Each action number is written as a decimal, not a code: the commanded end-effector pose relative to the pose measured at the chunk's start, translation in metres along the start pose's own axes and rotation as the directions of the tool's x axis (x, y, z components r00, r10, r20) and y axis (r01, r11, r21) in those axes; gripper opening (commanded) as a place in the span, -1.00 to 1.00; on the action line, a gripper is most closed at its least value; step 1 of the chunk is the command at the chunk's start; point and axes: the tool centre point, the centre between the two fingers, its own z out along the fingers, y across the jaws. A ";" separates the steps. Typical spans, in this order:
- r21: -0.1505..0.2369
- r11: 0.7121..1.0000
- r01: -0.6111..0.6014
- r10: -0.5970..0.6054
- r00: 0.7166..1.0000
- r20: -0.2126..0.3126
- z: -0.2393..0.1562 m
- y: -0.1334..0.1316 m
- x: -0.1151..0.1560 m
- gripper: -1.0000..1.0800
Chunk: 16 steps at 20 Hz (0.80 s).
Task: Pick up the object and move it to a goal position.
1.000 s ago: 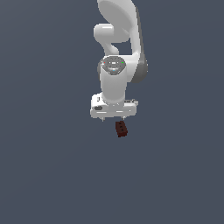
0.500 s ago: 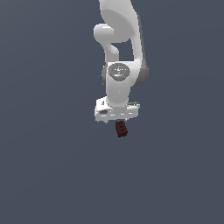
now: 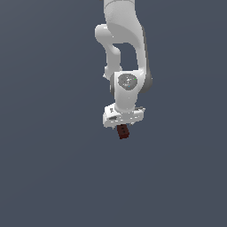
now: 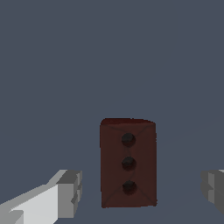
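Observation:
The object [image 3: 123,132] is a small dark red-brown brick, just under the white gripper head in the exterior view. In the wrist view the object [image 4: 128,162] shows three dark holes in a row along its top face. My gripper [image 4: 142,192] is open and straddles the brick. One grey fingertip [image 4: 70,192] and the other [image 4: 214,192] stand on either side of it, each with a clear gap to the brick. In the exterior view the gripper [image 3: 123,126] is directly above the brick, and its fingers are hard to make out there.
The plain dark grey-blue surface [image 3: 53,177] fills everything around the brick. The white arm [image 3: 126,53] rises straight above the gripper head. No other objects, edges or goal marker show.
The gripper head has come down and shifted slightly toward the exterior view's right, closing in over the brick. The brick has stayed where it was.

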 end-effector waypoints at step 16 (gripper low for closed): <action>0.000 1.000 0.017 -0.017 1.000 -0.005 0.043 -0.005 -0.002 0.92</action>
